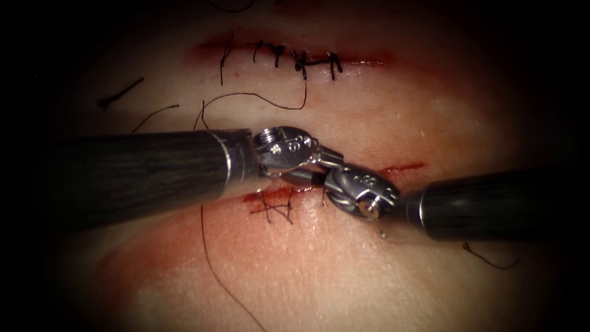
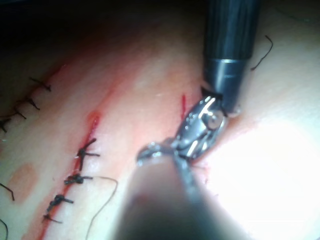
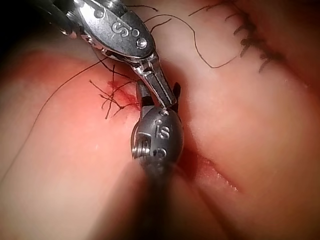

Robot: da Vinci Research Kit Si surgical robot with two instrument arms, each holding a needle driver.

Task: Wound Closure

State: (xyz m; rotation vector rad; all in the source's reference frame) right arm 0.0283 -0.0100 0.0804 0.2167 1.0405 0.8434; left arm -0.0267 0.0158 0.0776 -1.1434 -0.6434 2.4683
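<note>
Here the left end effector comes in from the left over the tissue, and its tips meet the right end effector right at the cut. I cannot tell whether either one is open, closed or holding something. Loose thread trails below; dark stitches sit beside them.

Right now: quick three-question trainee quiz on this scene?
1. True or false: dark thread stitches cross the upper cut in the pale pork-belly tissue.
2. The left arm's gripper and the right arm's gripper meet over: A the lower red cut; B the upper cut; C bare tissue.
3. In the endoscope view, the lower cut's black stitches lie on which side of the grippers?
Key: 1 true; 2 A; 3 left. What either gripper holds cannot be told.
</note>
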